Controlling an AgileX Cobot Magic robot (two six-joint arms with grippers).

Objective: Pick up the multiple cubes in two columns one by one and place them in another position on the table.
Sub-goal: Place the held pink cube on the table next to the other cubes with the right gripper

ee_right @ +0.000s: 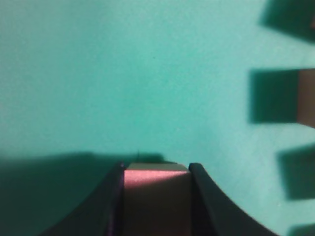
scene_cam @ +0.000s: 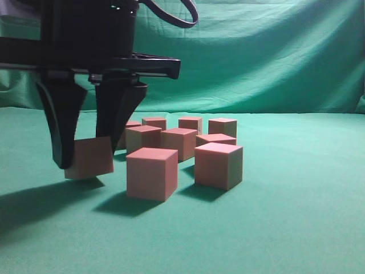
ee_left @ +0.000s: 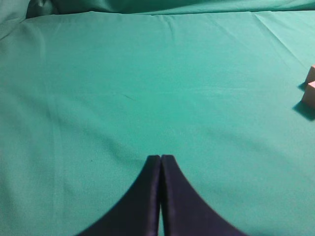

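Observation:
My right gripper (scene_cam: 84, 153) reaches across to the left of the exterior view. It is shut on one reddish-pink cube (scene_cam: 91, 162), slightly tilted, at or just above the green table (scene_cam: 285, 228). The right wrist view shows this cube (ee_right: 156, 196) between the jaws (ee_right: 156, 169). The other cubes stand in two columns to its right, with the nearest two (scene_cam: 151, 173) (scene_cam: 218, 164) in front and several behind (scene_cam: 179, 141). My left gripper (ee_left: 161, 158) is shut and empty over bare cloth. It is out of the exterior view.
Green cloth backdrop (scene_cam: 256, 51) hangs behind the table. Two cubes (ee_left: 310, 93) show at the right edge of the left wrist view. A cube's side (ee_right: 306, 96) and dark shadows show at the right edge of the right wrist view.

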